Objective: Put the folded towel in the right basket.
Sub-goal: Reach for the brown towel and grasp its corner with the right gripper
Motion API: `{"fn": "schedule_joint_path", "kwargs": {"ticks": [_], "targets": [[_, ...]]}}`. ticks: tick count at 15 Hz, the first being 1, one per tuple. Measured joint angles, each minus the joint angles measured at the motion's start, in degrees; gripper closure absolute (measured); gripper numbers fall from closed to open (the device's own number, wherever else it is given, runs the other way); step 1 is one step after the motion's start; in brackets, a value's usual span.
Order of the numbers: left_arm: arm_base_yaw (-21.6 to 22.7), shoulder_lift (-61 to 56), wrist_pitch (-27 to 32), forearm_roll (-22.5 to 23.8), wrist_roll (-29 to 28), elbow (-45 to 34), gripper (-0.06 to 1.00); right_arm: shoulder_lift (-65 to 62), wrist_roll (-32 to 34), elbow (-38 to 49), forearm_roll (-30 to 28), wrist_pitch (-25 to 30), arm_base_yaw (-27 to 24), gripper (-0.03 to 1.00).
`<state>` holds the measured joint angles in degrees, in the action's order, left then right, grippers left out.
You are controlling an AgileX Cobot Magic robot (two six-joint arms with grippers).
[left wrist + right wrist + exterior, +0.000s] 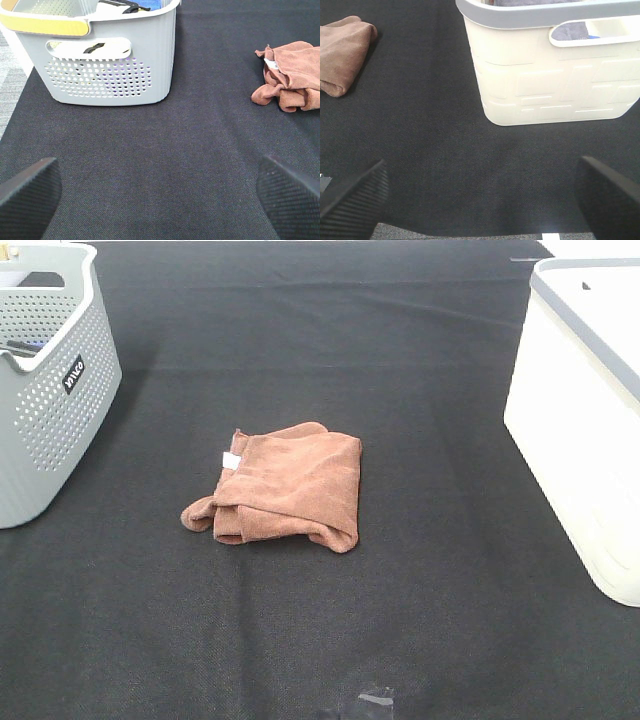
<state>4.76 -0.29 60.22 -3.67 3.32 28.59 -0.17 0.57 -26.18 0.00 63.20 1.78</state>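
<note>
The folded brown towel (285,488) with a small white tag lies on the black cloth at the table's middle. It also shows in the left wrist view (292,82) and the right wrist view (342,52). The right basket (585,420) is cream-white with a grey rim and stands at the right edge; it also shows in the right wrist view (550,75). My left gripper (160,200) is open and empty, high over the cloth, well short of the towel. My right gripper (480,200) is open and empty, in front of the right basket. Neither gripper shows in the exterior high view.
A grey perforated basket (50,380) stands at the left edge, holding several items; it also shows in the left wrist view (105,55). A black cloth (400,620) covers the table. A small piece of tape (375,700) lies near the front edge.
</note>
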Motion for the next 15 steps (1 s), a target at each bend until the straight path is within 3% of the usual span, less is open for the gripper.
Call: {"fn": "schedule_joint_path", "kwargs": {"ticks": [15], "targets": [[0.00, 0.00, 0.00, 0.00, 0.00, 0.00, -0.04, 0.00, 0.00, 0.00, 0.00, 0.00, 0.00, 0.00]]}}
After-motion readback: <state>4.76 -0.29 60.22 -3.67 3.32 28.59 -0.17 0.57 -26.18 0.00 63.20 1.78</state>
